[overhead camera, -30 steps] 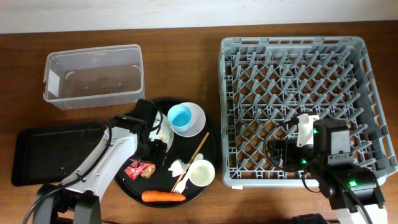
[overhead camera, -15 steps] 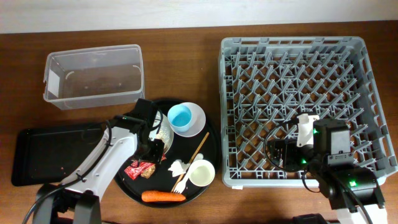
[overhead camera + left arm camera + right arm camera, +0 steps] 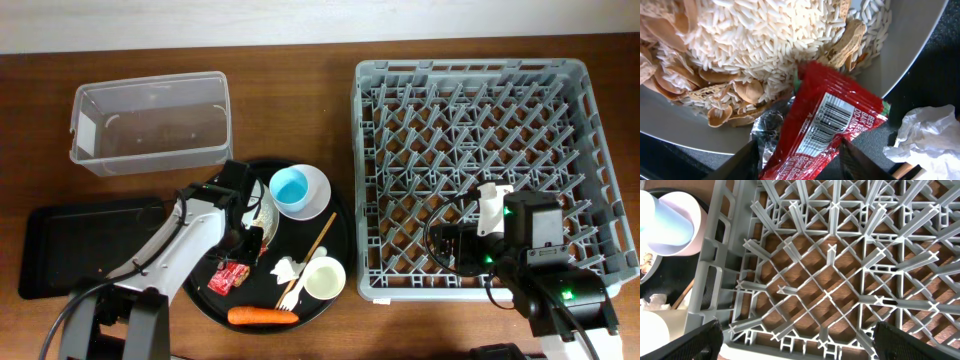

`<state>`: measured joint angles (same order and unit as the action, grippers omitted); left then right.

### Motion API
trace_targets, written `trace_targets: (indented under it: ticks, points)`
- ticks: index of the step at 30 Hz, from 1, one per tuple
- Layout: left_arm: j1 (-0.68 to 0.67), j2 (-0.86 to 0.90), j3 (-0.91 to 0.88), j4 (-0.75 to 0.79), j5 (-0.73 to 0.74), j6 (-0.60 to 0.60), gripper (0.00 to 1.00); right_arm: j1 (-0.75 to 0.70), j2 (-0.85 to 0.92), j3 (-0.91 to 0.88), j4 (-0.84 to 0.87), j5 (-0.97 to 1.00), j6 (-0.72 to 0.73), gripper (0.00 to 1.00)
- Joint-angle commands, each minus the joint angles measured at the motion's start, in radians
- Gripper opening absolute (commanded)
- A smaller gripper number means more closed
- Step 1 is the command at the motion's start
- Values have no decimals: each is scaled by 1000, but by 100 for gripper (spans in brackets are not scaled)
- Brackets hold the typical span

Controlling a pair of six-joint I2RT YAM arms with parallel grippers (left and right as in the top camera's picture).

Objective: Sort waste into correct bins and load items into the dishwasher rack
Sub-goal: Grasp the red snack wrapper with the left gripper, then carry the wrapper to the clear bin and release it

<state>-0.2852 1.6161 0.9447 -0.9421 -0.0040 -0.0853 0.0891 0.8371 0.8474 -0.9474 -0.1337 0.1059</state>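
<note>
Left pincer (image 3: 799,165) first: its two fingers (image 3: 742,162) stand apart, one on each side of the red wrapper (image 3: 825,125), straddling its near end. The gaps on both sides are slim, and whether the pads actually touch the wrapper can't be told from here. The wrapper's long axis runs on a diagonal, near end between the fingers, far end pointing away and toward the right edge of the wrist view, barcode face up. A crinkle of silver foil (image 3: 767,132) sits just beside it on the other finger's side.

Beyond the fingertips, the wrapper's far end overlaps the rim of the white plate (image 3: 912,50) and meets the food scraps (image 3: 765,40), rice and husks heaped high. Out past the wrapper lies the tissue (image 3: 925,132), with a strip of bare round black tray (image 3: 940,80) between them. That's not the only room here.

Right pincer (image 3: 800,342): spread wide, gripping nothing, hanging over the grid floor of the dishwasher rack (image 3: 715,280). Pegs rise ahead, and the rack wall stands close on one side, the light blue cup (image 3: 667,220) beyond it.
</note>
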Motion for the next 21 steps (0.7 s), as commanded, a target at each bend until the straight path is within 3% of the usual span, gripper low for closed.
trace_targets:
  ticks: [1, 5, 8, 10, 14, 17, 21]
  points:
    - [-3, 7, 1, -14, 10, 5, 42, -6, 1, 18, 0, -9, 7, 99]
    - [-3, 7, 39, -47, 4, 5, 35, -6, 1, 18, 0, -9, 7, 99]
    - [-3, 7, 84, -63, 4, 5, 14, -6, 1, 18, 0, -10, 7, 99]
    - [-3, 7, 97, -65, 4, 5, 8, -6, 1, 18, 0, -9, 7, 99]
    - [-3, 7, 107, -82, 4, 5, 1, -6, 1, 18, 0, -9, 7, 99]
    - [-2, 5, 151, -130, -2, 5, 0, -6, 1, 18, 0, -9, 7, 99]
    - [-2, 3, 340, -212, -65, 5, 0, -6, 1, 18, 0, -9, 7, 99]
